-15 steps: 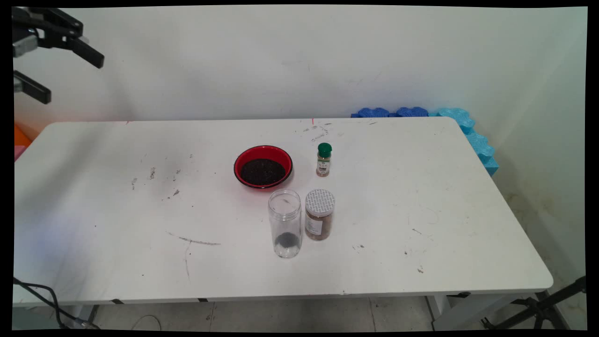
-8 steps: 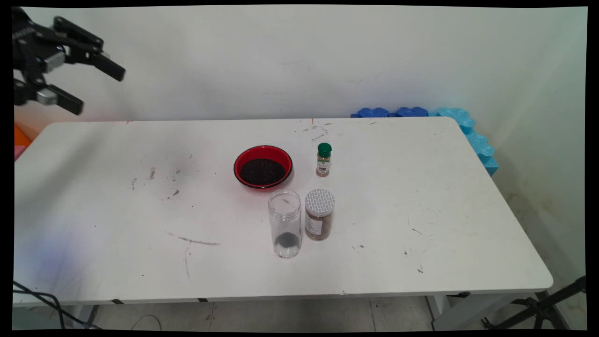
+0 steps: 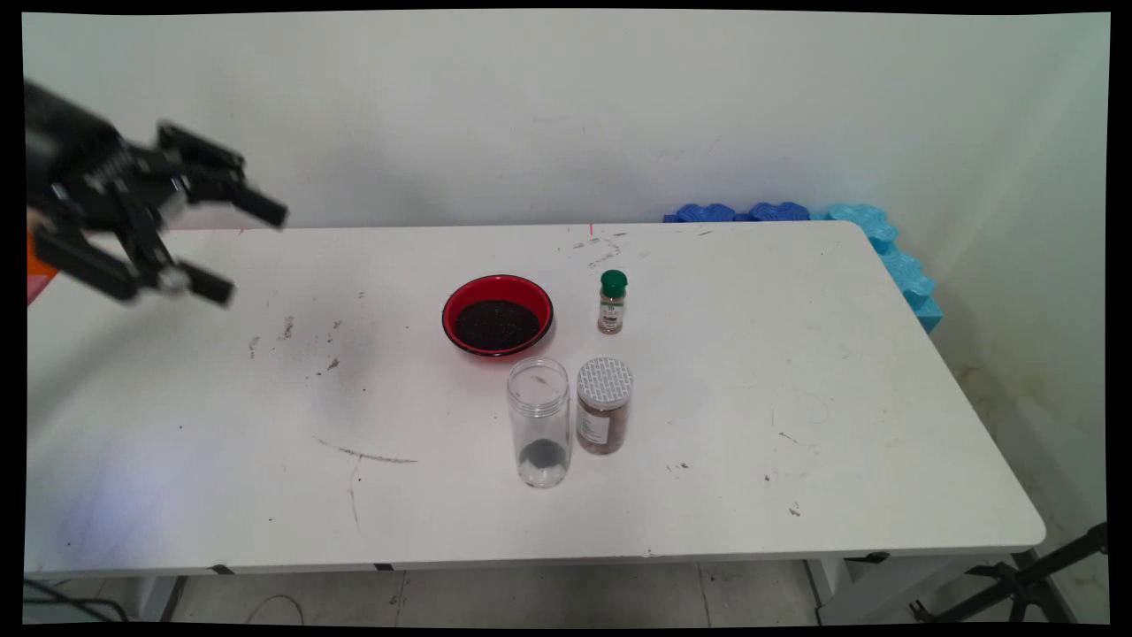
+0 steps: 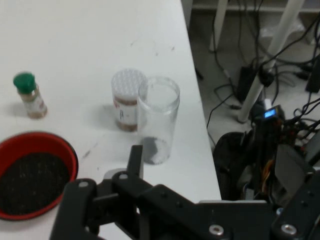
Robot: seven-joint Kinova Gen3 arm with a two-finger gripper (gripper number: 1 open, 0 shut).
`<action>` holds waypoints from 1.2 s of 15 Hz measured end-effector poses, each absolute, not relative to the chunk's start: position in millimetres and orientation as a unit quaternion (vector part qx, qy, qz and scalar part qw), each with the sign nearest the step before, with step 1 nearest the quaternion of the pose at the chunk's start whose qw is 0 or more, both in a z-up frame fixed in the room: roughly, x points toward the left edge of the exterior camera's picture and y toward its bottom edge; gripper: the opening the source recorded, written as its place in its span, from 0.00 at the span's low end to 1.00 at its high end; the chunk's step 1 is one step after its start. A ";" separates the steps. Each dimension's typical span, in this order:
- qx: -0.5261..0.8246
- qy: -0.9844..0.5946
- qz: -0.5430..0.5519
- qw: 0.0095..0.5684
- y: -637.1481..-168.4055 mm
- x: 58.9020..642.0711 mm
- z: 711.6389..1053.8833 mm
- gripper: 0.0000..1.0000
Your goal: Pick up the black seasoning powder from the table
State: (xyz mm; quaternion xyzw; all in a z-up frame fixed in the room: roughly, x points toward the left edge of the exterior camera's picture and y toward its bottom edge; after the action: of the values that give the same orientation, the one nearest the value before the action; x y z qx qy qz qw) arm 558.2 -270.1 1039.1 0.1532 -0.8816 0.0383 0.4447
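My black gripper point(image 3: 248, 251) hangs open and holds nothing, above the table's point(image 3: 796, 398) far left part, well left of everything standing on it. Nearest to it is a red bowl point(image 3: 497, 314) point(image 4: 35, 175) filled with dark grains. In front of the bowl stands a clear lidless jar point(image 3: 539, 422) point(image 4: 157, 120) with a little dark matter at its bottom. Touching or almost touching its right side is a brown-filled jar with a white lid point(image 3: 604, 405) point(image 4: 127, 100). A small green-capped spice bottle point(image 3: 612, 302) point(image 4: 29, 95) stands right of the bowl. One finger point(image 4: 135, 157) shows in the hand view.
Blue foam pieces point(image 3: 884, 239) lie along the table's far right corner, against the wall. An orange object point(image 3: 40, 258) sits at the left edge. Beyond the table's edge the hand view shows cables and stand legs point(image 4: 260, 75) on the floor. A black tripod leg point(image 3: 1017, 584) is at the bottom right.
The gripper has come down and to the right from the upper left corner, still open. Bowl, jars and bottle have not moved.
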 end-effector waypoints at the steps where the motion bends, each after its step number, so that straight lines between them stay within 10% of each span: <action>1: 0.160 -0.884 0.041 0.437 -266.0 552.0 1027.2 1.00; 18: 0.206 -0.887 0.040 0.412 -282.8 461.6 875.9 1.00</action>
State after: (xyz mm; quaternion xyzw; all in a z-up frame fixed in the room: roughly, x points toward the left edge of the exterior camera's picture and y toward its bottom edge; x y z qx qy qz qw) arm 461.6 -282.8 875.9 0.2057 -0.8869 0.0397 0.4118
